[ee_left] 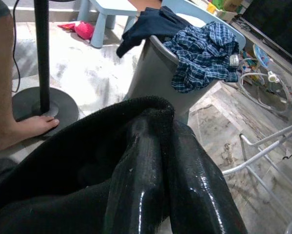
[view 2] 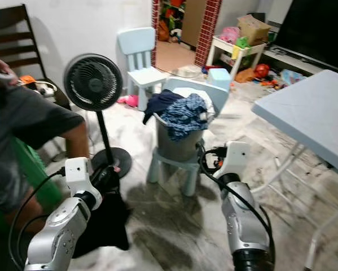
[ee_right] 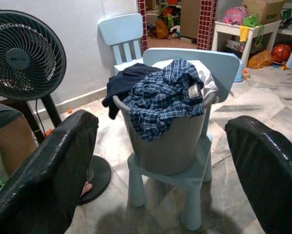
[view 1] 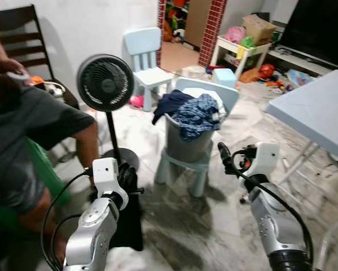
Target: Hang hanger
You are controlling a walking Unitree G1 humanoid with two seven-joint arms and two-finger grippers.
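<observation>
My left gripper (view 1: 129, 182) is shut on a black garment (view 1: 129, 223) that hangs down from it low on the left; the left wrist view has the cloth (ee_left: 87, 161) bunched over the two closed fingers (ee_left: 184, 180). My right gripper (view 1: 225, 155) is raised on the right with its fingers wide apart and nothing between them, pointing at a grey laundry basket (ee_right: 170, 141). The basket is heaped with a blue plaid shirt (ee_right: 160, 97) and a dark navy garment (view 1: 171, 104). It stands on a small light-blue chair (view 1: 185, 166) straight ahead.
A person in dark grey shorts (view 1: 27, 130) sits close on my left, one foot (ee_left: 24, 129) by the base of a black standing fan (view 1: 105, 83). A second light-blue chair (view 1: 146, 56) stands behind. A pale folding table (view 1: 318, 110) is at the right, with toys beyond it.
</observation>
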